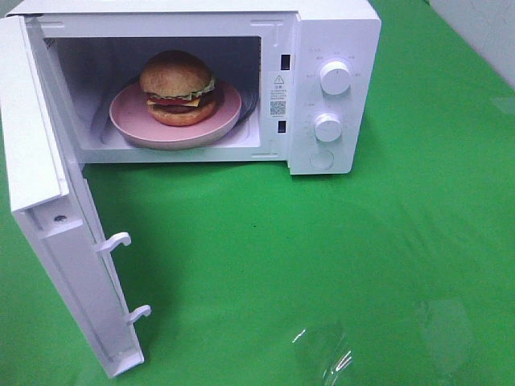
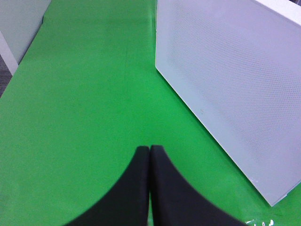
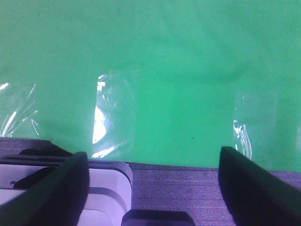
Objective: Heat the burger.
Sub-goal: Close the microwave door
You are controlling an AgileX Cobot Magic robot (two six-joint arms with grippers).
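The burger (image 1: 179,88) sits on a pink plate (image 1: 129,112) inside the white microwave (image 1: 334,32), whose door (image 1: 48,209) stands swung wide open to the left. Neither arm shows in the exterior high view. In the left wrist view my left gripper (image 2: 149,150) has its two black fingertips pressed together, holding nothing, over the green cloth beside the door's perforated outer face (image 2: 230,80). The right wrist view shows my right gripper (image 3: 153,165) with its dark fingers far apart and nothing between them, above the cloth's front edge.
The microwave's two knobs (image 1: 335,78) and a round button (image 1: 321,158) are on its right panel. Two latch hooks (image 1: 117,240) stick out of the door's edge. Clear tape patches (image 1: 322,354) shine on the green tablecloth near the front.
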